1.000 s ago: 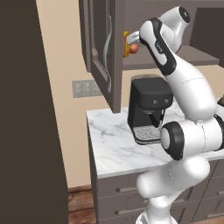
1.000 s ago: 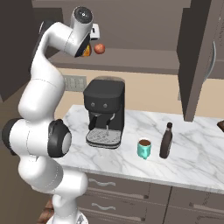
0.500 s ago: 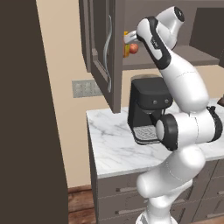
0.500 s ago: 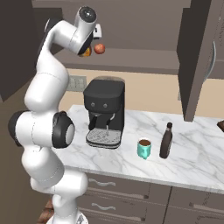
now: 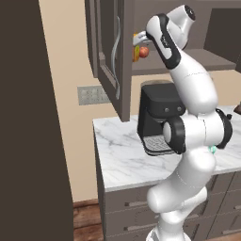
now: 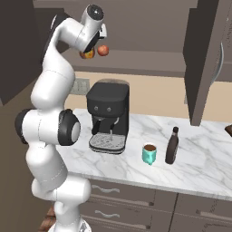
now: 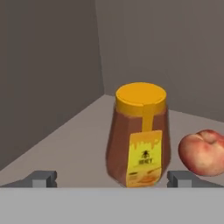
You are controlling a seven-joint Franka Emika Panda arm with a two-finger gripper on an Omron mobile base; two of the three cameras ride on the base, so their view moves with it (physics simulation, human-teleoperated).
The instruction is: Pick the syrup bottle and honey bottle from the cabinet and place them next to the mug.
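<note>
Up at the cabinet (image 5: 110, 52), in the left base view, my arm reaches past the open panelled door with its long curved handle, and my gripper (image 5: 137, 41) sits at the shelf edge. The honey bottle (image 5: 136, 52) shows as a sliver of amber-orange beside a small red fruit (image 5: 144, 52). Below, a boxy black coffee machine (image 5: 157, 115) stands on the veined white marble counter (image 5: 117, 155).

From the right base view, my gripper (image 6: 97, 41) hangs at the shelf, with the honey bottle (image 6: 87, 54) partly hidden behind my wrist and the red fruit (image 6: 103, 50) just beside it. Down on the counter (image 6: 204, 158), the small teal mug (image 6: 149, 153) with its dark inside stands near the tall, slim, dark syrup bottle (image 6: 171, 145), both right of the coffee machine (image 6: 108, 118).

Along the hand view, the honey bottle (image 7: 139, 135) stands upright on the smooth grey shelf, rounded, with a yellow-orange cap and a yellow label. The rounded, reddish fruit (image 7: 203, 152), possibly a peach, sits just beside it. My fingertips (image 7: 43, 178) are spread wide to either side of the bottle, gripping nothing; whether they touch it I cannot tell.
</note>
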